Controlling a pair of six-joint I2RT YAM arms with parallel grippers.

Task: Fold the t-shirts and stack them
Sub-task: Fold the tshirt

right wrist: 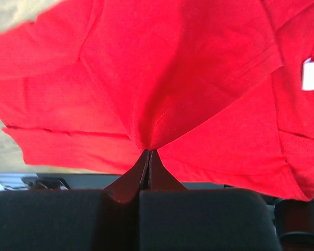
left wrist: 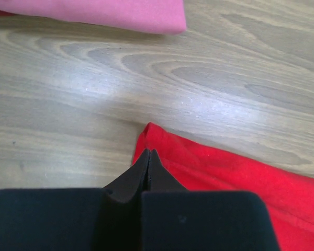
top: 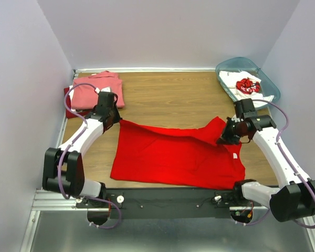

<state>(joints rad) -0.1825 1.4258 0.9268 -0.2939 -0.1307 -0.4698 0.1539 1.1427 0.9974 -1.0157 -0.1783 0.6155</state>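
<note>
Left gripper [left wrist: 149, 152]: low over the table [left wrist: 68, 104], clenched on the bright red t-shirt [top: 173, 152] corner.
Right gripper [right wrist: 148, 152]: raised, pinching the same shirt's fold.
Teal bin [top: 269, 79]: beyond the right gripper, holds a white printed t-shirt [top: 245, 84].

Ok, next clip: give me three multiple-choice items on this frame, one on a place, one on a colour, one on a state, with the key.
1. Where is the white t-shirt?
A. in the teal bin at the far right corner
B. spread out in the middle
C. hanging from a tool

2. What colour is the folded shirt on top of the far left pile?
A. white
B. blue
C. salmon-pink

3. How are the left tool and the right tool?
A. both open above the wood
B. both shut on the bright red t-shirt
C. both shut on nothing

Key:
1 A: its red print shows inside the bin's rim.
2 C: the salmon-pink t-shirt lies over a darker red one.
3 B: the left pinches a corner of the cloth, the right a fold.
</note>
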